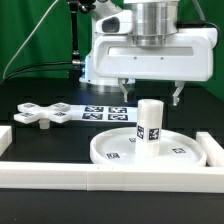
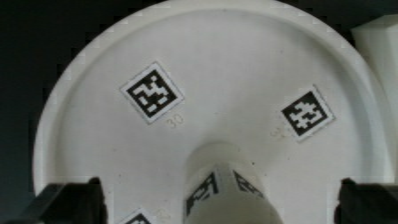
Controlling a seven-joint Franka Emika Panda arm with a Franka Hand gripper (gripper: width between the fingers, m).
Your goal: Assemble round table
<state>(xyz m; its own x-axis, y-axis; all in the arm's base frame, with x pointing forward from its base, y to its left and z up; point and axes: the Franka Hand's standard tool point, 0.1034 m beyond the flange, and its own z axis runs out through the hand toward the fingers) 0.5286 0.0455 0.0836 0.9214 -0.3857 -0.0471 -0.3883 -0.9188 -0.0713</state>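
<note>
The large rimmed round disc (image 1: 140,148) lies flat on the black table near the front. The short thick cylinder post (image 1: 149,123) stands upright on the disc's middle. In the wrist view the disc (image 2: 231,70) fills the frame and the post (image 2: 228,185) rises toward the camera between the fingers. My gripper (image 1: 149,95) hangs just above the post, open, fingers spread to either side and touching nothing. The four-armed cross piece (image 1: 40,114) lies on the table at the exterior view's left.
The marker board (image 1: 100,111) lies flat behind the disc. Long white border bars (image 1: 110,183) run along the front, with a bar at the exterior view's left (image 1: 5,142) and one at its right (image 1: 214,150). A green backdrop stands behind.
</note>
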